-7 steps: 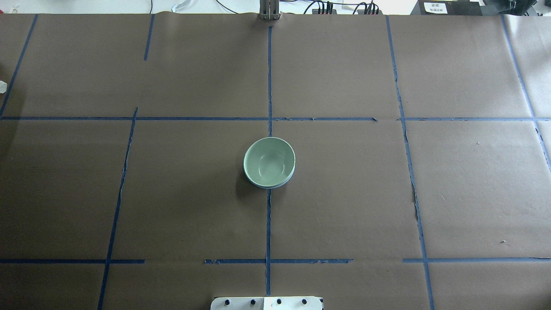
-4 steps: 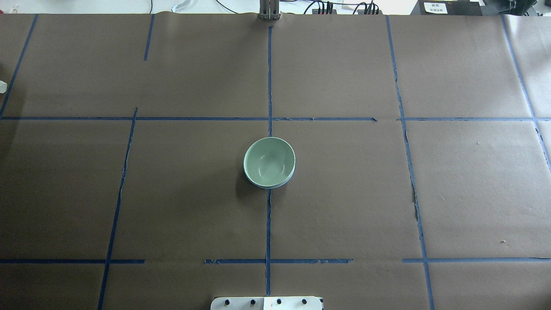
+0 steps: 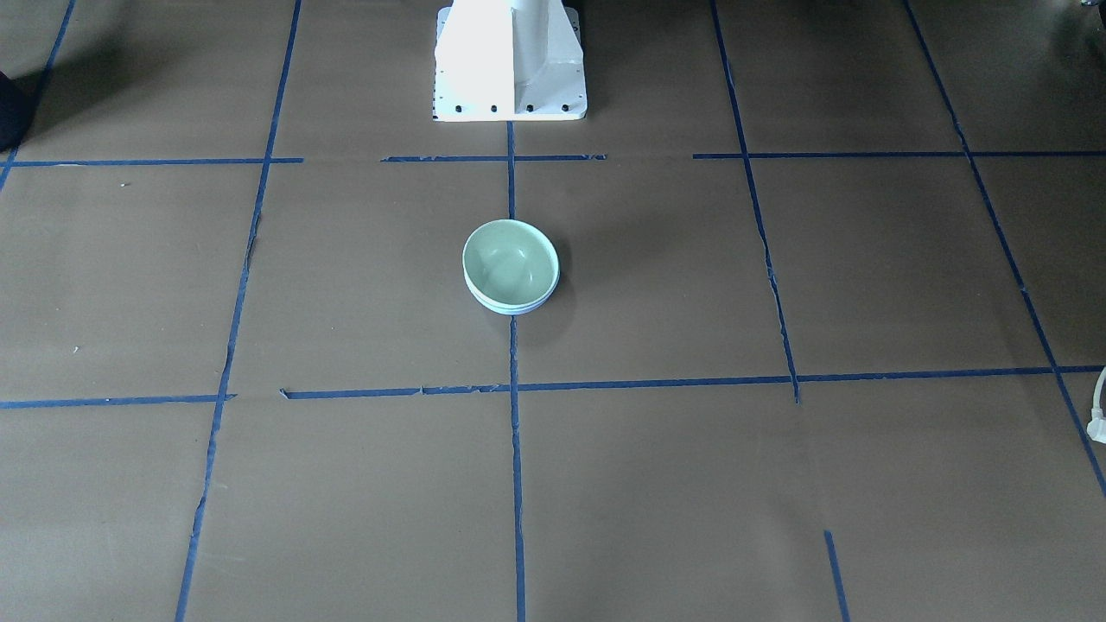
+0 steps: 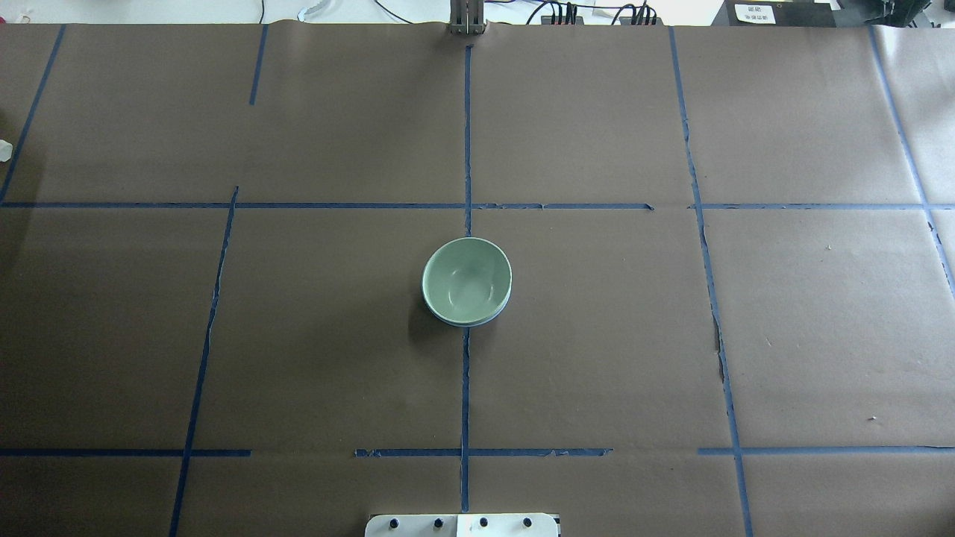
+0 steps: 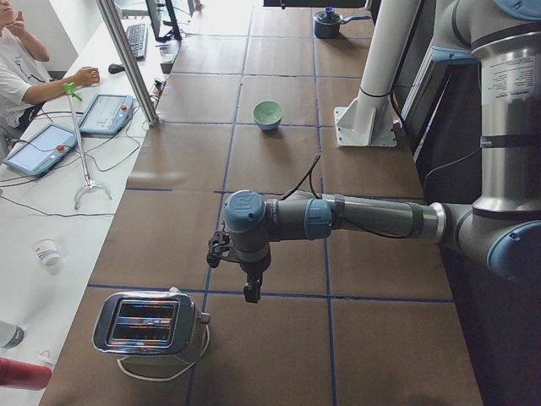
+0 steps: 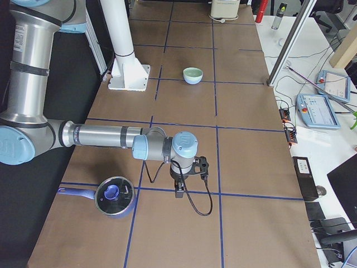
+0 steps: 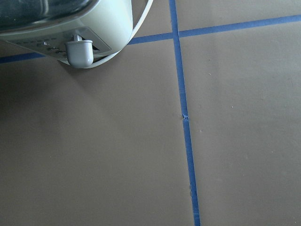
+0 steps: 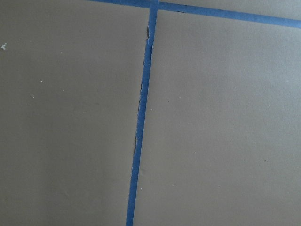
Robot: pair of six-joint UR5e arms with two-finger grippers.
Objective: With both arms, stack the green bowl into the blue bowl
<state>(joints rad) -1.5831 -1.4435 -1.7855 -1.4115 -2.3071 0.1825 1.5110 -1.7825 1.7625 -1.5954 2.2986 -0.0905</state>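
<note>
The green bowl point(image 4: 466, 280) sits nested inside the blue bowl point(image 4: 464, 324) at the table's middle, on the centre tape line. Only a thin pale rim of the blue bowl point(image 3: 510, 307) shows under the green bowl point(image 3: 510, 261). The stack also shows small in the side views point(image 5: 268, 111) point(image 6: 193, 73). Both arms are far from it. My left gripper point(image 5: 251, 292) hangs over the table's left end beside a toaster. My right gripper point(image 6: 178, 192) hangs over the right end beside a pot. I cannot tell whether either is open or shut. The right wrist view shows only table.
A chrome toaster point(image 5: 148, 326) stands at the left end and also shows in the left wrist view point(image 7: 70, 23). A lidded pot point(image 6: 114, 196) stands at the right end. The white pedestal point(image 3: 510, 60) is behind the bowls. An operator point(image 5: 17, 59) sits beyond the table.
</note>
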